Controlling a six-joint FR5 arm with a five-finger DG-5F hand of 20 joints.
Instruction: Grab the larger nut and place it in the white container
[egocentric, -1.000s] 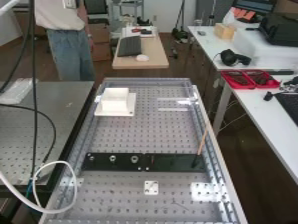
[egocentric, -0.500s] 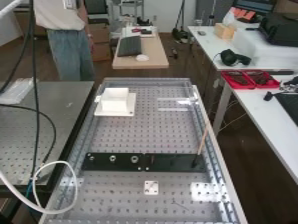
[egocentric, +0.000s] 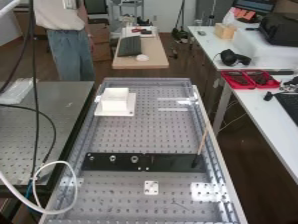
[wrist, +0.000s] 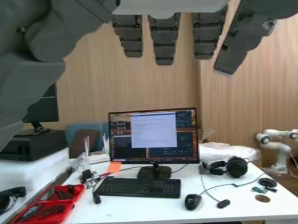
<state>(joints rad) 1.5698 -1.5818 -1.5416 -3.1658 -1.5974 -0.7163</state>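
Note:
On the black bar in the high view stand the larger nut, the smaller nut and the bearing, each apart from the others. The white container sits on a white plate toward the bench's far left. In the wrist view the hand has its fingers extended and spread, with nothing between them; a desk is behind them.
A thin wooden stick rises from the bar's right end. White tubing loops over the bench's near left edge. A small white plate lies nearer than the bar. In the wrist view, a monitor stands on a desk.

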